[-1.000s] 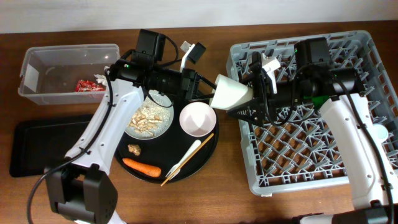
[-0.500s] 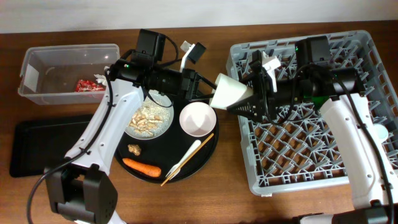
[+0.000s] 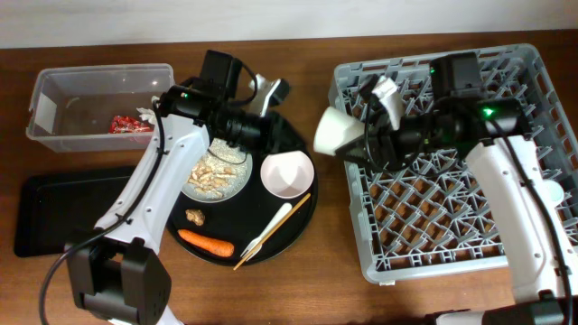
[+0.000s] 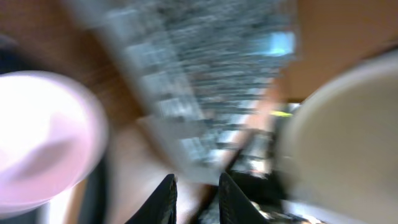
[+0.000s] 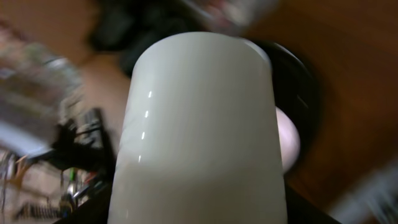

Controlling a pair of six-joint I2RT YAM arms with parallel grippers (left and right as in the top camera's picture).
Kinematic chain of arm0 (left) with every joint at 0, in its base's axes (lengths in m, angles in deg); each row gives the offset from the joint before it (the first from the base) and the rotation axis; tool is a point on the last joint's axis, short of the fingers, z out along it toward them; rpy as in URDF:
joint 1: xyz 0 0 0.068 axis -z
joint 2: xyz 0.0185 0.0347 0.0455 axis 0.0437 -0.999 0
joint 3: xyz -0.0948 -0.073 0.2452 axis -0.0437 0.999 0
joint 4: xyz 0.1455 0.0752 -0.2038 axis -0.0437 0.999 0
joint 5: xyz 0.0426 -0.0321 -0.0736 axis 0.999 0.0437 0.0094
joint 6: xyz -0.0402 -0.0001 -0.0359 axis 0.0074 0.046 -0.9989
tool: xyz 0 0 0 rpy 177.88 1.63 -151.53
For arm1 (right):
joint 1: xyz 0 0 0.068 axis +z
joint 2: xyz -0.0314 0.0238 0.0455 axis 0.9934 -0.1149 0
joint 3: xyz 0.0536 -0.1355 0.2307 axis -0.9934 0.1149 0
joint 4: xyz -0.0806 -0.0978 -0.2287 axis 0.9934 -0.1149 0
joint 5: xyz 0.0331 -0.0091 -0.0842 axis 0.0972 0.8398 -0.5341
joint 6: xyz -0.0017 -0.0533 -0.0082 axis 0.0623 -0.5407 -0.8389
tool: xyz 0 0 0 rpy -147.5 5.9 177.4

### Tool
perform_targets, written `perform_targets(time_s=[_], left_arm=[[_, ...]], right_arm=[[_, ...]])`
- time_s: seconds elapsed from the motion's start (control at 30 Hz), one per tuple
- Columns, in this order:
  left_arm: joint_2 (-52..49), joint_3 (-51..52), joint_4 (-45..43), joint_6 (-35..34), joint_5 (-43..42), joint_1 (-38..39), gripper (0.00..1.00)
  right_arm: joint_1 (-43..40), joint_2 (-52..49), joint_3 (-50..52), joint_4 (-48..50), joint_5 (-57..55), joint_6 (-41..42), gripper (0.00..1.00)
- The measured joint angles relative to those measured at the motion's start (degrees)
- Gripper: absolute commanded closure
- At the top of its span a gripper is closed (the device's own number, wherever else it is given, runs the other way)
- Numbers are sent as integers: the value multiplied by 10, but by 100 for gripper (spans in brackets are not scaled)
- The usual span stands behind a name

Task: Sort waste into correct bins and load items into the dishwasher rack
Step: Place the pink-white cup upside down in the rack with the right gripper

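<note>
The cream cup is gripped by the right end effector and held in the air at the far left corner of the rack, between it and the round black tray. The rack lies on the right of the surface, which is judged to be why the cup is carried on that side, ready to be set among the pegs. The left end effector is seen with its fingers slightly parted and nothing between them, over the far part of the tray and apart from the cup, so the cup's path is left free. The pink bowl, the plate of scraps, the carrot and the fork are kept on the tray, not yet sorted. A red wrapper is seen inside the clear tub at the far left.
</note>
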Motion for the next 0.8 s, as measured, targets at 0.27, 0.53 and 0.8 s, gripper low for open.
perform_targets(time_s=[0.27, 0.53, 0.8], left_arm=[[0, 0, 82, 0, 306, -21, 78], [0, 0, 84, 0, 419, -63, 78], [0, 0, 84, 0, 429, -63, 78]], right_arm=[[-164, -1, -52, -78, -203, 148, 59], [-300, -1, -94, -95, -339, 217, 65], [-392, -70, -96, -54, -418, 272, 65]])
